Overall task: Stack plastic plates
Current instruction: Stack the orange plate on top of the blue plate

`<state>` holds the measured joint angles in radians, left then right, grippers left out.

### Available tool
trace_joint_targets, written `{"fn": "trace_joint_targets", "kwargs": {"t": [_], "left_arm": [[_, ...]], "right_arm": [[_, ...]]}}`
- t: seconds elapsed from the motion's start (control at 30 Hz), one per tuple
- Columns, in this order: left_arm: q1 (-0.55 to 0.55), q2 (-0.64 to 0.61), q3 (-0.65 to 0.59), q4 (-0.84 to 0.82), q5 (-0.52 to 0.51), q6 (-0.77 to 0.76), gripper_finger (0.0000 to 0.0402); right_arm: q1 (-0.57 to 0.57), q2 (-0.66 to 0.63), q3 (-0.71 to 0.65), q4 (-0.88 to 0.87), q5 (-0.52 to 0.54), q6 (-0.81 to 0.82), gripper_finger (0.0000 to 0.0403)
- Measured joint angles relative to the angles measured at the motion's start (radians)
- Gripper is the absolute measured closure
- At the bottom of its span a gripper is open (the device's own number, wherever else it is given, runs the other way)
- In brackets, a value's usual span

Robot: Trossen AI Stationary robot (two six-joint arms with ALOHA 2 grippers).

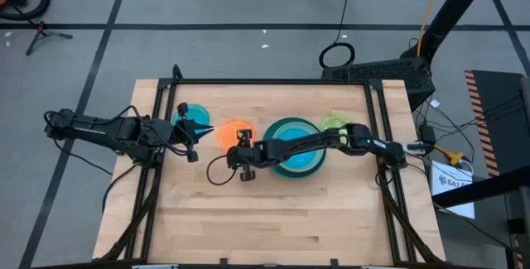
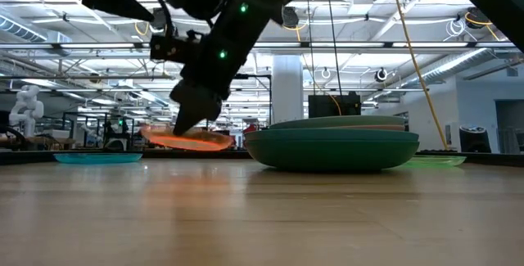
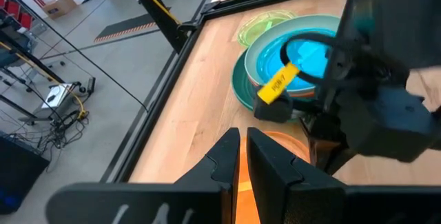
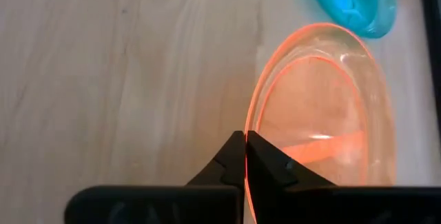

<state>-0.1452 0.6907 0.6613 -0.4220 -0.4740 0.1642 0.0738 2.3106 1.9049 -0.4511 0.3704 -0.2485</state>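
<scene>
My right end effector (image 4: 245, 156) is closed on the rim of the small orange translucent plastic plate (image 4: 324, 107), at bench (image 1: 273, 211) centre, left of the stack on the large teal plate (image 1: 300, 160). My left end effector (image 1: 193, 142), nearly closed and empty, waits by the small blue plate (image 1: 194, 113).

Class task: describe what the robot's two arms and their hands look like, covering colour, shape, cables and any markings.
Both arms are dark, slim and jointed, with black cables looping alongside. The left hand ends in two flat, tapered black fingers. The right hand has the same wedge-shaped black fingers. The right arm has a bulky black wrist block, a black cable loop with a yellow tag, and small green lights in the low view.
</scene>
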Motion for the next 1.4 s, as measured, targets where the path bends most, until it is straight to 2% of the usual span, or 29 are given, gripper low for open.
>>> {"fn": "trace_joint_targets", "kwargs": {"t": [0.27,0.5,0.83,1.13,1.4], "left_arm": [[0.0,0.0,0.0,-0.001,0.0,-0.001,0.0366],[0.0,0.0,0.0,-0.001,0.0,-0.002,0.0366],[-0.001,0.0,0.0,0.0,0.0,-0.012,0.0366],[-0.001,0.0,0.0,-0.001,0.0,-0.019,0.0366],[-0.001,0.0,0.0,-0.001,0.0,-0.022,0.0366]], "right_arm": [[0.0,-0.082,0.001,-0.028,0.004,-0.002,0.0402],[0.02,-0.173,0.002,-0.157,0.081,0.018,0.0402],[0.039,-0.29,0.002,-0.513,0.079,0.278,0.0403],[0.079,-0.31,0.002,-0.829,0.072,0.551,0.0403],[0.138,-0.308,0.002,-0.915,-0.01,0.68,0.0403]]}}
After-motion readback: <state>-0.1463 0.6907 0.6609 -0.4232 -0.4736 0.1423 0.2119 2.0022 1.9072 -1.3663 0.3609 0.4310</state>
